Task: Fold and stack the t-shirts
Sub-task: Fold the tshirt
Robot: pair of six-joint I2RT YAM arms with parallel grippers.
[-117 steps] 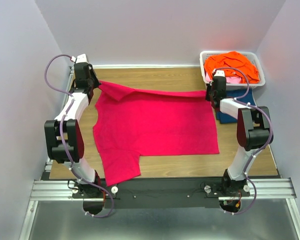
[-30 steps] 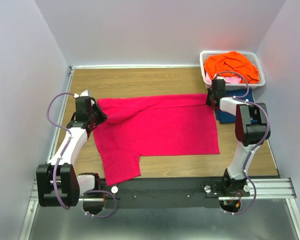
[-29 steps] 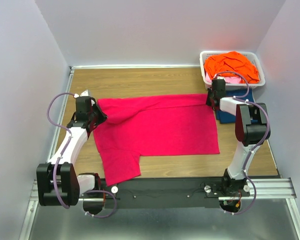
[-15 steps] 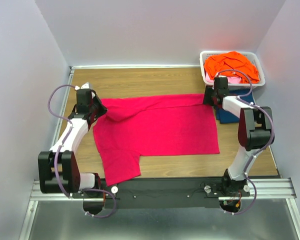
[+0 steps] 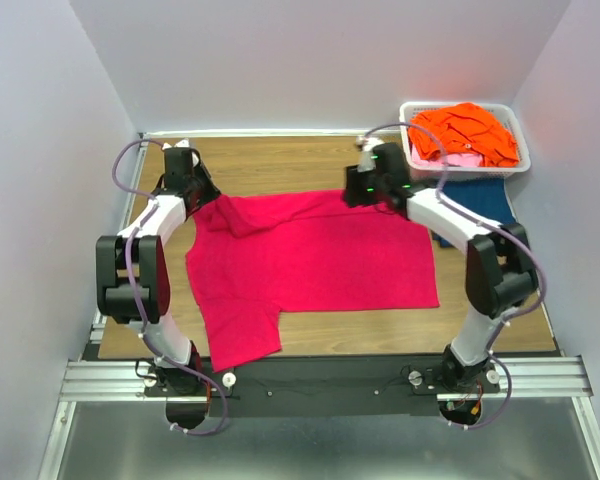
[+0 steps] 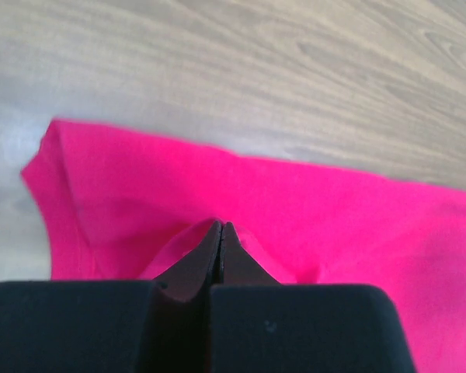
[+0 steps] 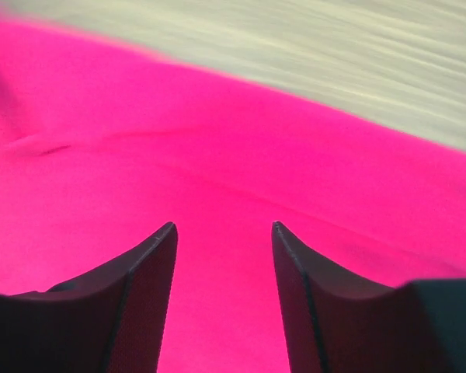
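Note:
A bright magenta t-shirt [image 5: 310,260] lies spread on the wooden table, one sleeve reaching toward the near edge. My left gripper [image 5: 202,195] is shut on a pinch of the shirt's far-left shoulder; in the left wrist view the closed tips [image 6: 220,227] bite a raised fold of magenta cloth [image 6: 334,210]. My right gripper [image 5: 352,192] hovers open over the middle of the shirt's far edge, and the right wrist view shows its spread gripper [image 7: 221,227] above flat magenta cloth [image 7: 217,155], holding nothing. A dark blue t-shirt [image 5: 485,200] lies at the right.
A white basket [image 5: 408,130] stands in the back right corner, holding an orange t-shirt [image 5: 465,130] and a pale pink one [image 5: 465,158]. Walls close in the table on the left, back and right. The arm bases sit on a rail [image 5: 320,375] at the near edge.
My right gripper opened, let go of the shirt's far-right corner and swung left along the far edge. The left gripper carried its pinch of cloth toward the back.

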